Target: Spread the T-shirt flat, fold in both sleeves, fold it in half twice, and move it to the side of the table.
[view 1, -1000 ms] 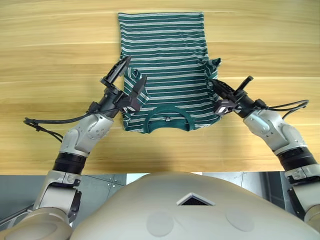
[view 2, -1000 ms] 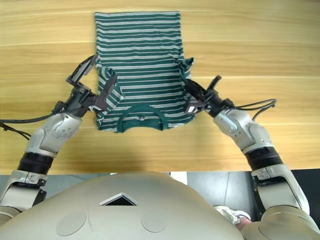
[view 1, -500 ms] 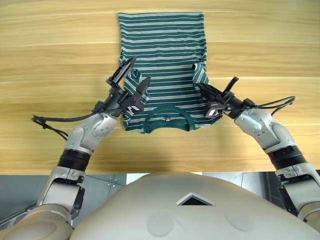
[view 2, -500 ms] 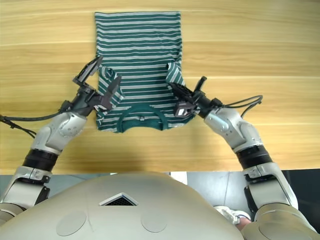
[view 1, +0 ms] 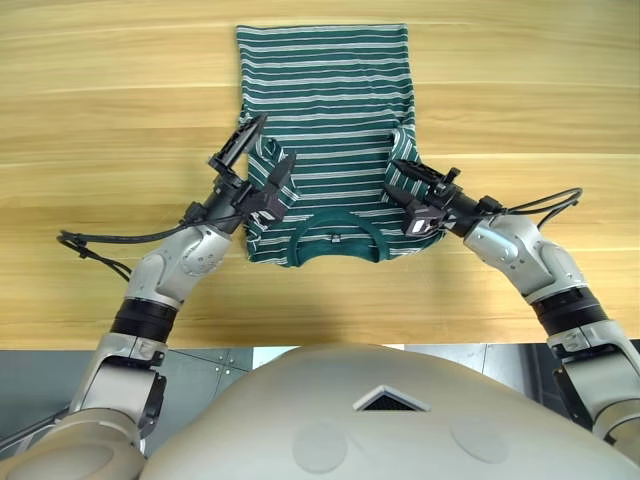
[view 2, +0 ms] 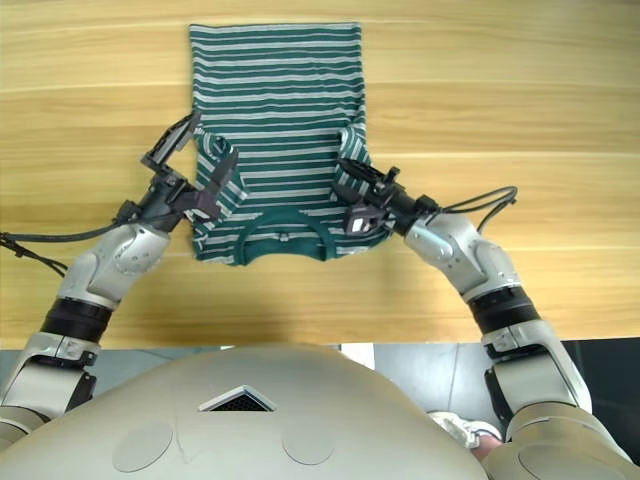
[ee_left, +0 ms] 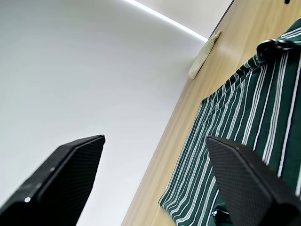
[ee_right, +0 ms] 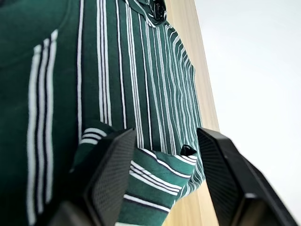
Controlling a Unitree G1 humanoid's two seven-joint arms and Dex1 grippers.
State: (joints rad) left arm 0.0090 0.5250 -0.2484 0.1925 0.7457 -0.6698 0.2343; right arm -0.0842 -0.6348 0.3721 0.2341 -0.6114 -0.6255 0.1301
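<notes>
My right gripper (view 1: 420,172) has drawn the right sleeve (view 1: 401,148) inward over the striped T-shirt (view 1: 325,90) lying mid-table (view 1: 120,80), fingers parted like the left gripper's (view 1: 277,138), so halving looks next.

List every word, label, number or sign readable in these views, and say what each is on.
None can be read.
Neck tag inside the T-shirt collar: too small to read.
</notes>
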